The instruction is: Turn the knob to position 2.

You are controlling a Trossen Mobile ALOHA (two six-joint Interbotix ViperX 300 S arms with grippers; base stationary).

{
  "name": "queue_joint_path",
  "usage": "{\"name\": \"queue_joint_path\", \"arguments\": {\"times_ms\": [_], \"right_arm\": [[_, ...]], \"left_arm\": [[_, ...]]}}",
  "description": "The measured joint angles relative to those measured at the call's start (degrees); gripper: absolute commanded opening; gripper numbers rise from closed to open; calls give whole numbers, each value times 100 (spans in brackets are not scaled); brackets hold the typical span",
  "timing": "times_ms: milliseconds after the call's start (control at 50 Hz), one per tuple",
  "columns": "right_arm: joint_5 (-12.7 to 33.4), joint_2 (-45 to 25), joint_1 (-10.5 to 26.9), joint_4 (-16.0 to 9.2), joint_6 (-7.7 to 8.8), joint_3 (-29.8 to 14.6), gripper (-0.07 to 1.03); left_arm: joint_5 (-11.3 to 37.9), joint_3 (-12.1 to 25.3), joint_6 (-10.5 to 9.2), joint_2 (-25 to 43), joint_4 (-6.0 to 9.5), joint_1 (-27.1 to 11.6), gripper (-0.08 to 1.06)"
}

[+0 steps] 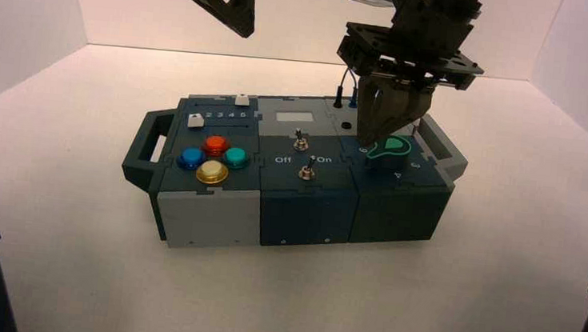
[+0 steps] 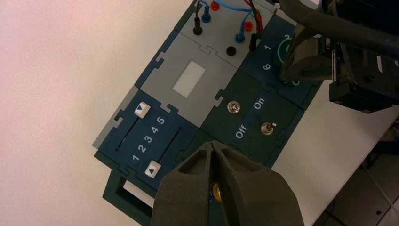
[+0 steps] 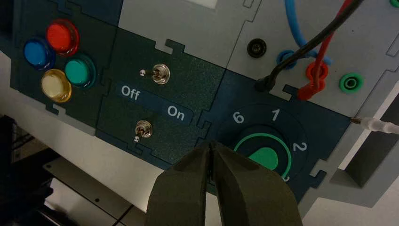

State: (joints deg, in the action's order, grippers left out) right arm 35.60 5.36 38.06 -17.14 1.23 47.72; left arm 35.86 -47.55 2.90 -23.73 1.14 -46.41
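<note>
The knob (image 1: 391, 149) is a dark dial with a green teardrop top, at the right end of the box (image 1: 214, 215). In the right wrist view the knob (image 3: 264, 158) sits in a green ring among white digits, with the 2 (image 3: 299, 147) beside it. My right gripper (image 3: 210, 145) is shut with nothing in it. Its tips hang just off the knob's rim on the side toward the switches, and its fingers (image 3: 244, 188) hide the pointer's narrow end. From above, the right gripper (image 1: 377, 138) reaches down to the knob's left edge. My left gripper (image 1: 239, 18) hangs high over the box's back left, shut and empty.
Two metal toggle switches (image 3: 160, 74) (image 3: 142, 129) stand by the Off and On lettering. Red, blue, green and yellow push buttons (image 3: 61, 36) cluster at the left end. Two white sliders (image 2: 142, 109) (image 2: 152, 168) flank the row 1 to 5. Blue, red and black wires (image 3: 310, 52) are plugged in behind the knob.
</note>
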Motion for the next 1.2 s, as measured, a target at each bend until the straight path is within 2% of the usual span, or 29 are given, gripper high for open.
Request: {"name": "queue_joint_path", "arguments": {"times_ms": [400, 1200], "right_arm": [[-97, -325, 9, 0, 0, 9, -2], [97, -158, 9, 0, 0, 105, -2]], "left_arm": [[-18, 0, 53, 0, -9, 0, -3], [-18, -9, 132, 0, -18, 0, -3]]}}
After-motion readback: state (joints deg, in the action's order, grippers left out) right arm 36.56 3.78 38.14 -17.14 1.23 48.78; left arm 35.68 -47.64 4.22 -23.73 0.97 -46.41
